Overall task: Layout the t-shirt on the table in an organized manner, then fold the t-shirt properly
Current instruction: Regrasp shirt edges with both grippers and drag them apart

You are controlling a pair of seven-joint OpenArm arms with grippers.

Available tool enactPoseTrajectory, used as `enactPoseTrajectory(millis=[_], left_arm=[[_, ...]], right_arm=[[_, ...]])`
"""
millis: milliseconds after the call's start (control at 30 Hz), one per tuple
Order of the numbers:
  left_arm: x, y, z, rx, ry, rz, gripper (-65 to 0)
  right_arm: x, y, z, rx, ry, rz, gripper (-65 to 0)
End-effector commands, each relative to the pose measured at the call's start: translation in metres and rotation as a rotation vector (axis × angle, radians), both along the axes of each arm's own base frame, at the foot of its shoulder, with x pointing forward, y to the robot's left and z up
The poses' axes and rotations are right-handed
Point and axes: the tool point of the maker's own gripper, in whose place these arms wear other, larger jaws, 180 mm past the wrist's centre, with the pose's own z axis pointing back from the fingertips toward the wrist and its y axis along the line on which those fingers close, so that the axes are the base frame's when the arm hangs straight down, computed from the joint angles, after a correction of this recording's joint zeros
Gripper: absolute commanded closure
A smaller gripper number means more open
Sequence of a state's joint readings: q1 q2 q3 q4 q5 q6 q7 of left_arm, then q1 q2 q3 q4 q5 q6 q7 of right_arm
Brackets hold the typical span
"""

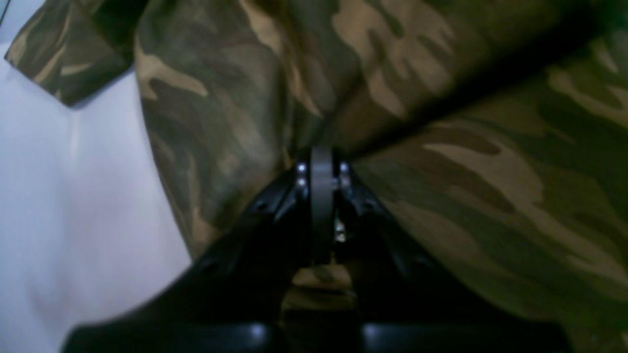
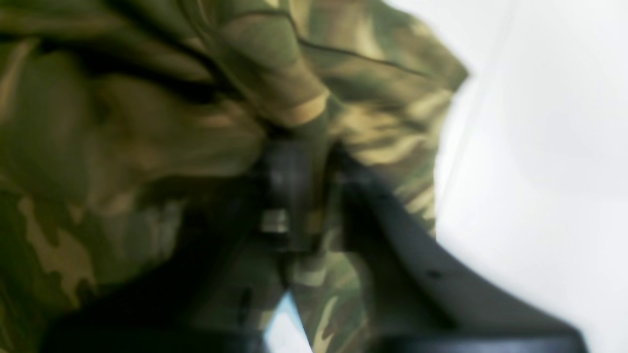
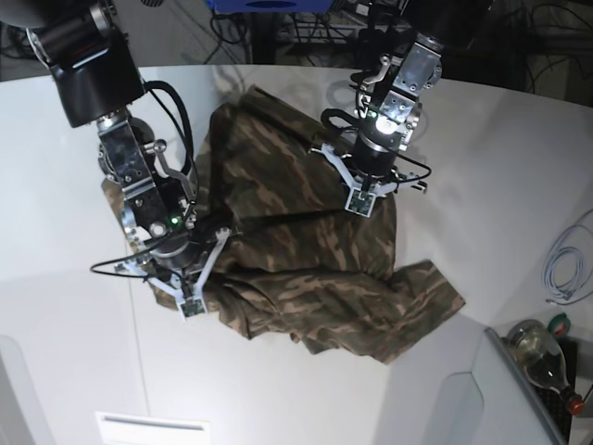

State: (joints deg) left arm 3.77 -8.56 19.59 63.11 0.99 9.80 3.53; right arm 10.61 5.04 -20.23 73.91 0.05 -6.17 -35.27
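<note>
My left jaws pinch, my right jaws are closing on, soft green-brown-tan camouflage cloth t-shirt [image 3: 306, 260], stretched fold between. Best: draw apart evenly, keep tension, lower flat onto smooth white worktop [image 3: 482, 158] beside shirt.

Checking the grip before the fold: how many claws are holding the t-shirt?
1. The left claw is shut on the t-shirt near its edge at the base view's right; the right claw is still closing on its edge at the base view's left.

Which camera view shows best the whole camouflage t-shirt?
The base view: the green, brown and tan camouflage cloth t-shirt lies crumpled on the white table, outline visible. The wrist views show only close cloth patches at each gripper's fingers.
</note>
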Motion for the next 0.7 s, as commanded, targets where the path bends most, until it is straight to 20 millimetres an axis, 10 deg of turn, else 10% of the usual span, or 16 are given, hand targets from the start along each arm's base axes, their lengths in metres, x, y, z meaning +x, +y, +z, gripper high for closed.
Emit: enactPoseTrajectory(millis=[0, 233, 433, 667], left_arm=[[-0.009, 0.021, -0.011, 0.045, 0.064, 0.029, 0.0], [0.01, 0.091, 0.006, 0.145, 0.022, 0.099, 0.0], [0.055, 0.144, 0.036, 0.173, -0.059, 0.23, 0.0], [0.086, 0.132, 0.079, 0.128, -0.14, 0.243, 0.0]], right_arm=[[0.011, -0.001, 0.021, 0.021, -0.071, -0.013, 0.0], [-0.022, -0.026, 0.072, 0.051, -0.202, -0.041, -0.5], [-0.033, -0.065, 0.073, 0.022, -0.129, -0.154, -0.5], [-0.032, -0.1, 0.052, -0.04, -0.031, -0.223, -0.5]])
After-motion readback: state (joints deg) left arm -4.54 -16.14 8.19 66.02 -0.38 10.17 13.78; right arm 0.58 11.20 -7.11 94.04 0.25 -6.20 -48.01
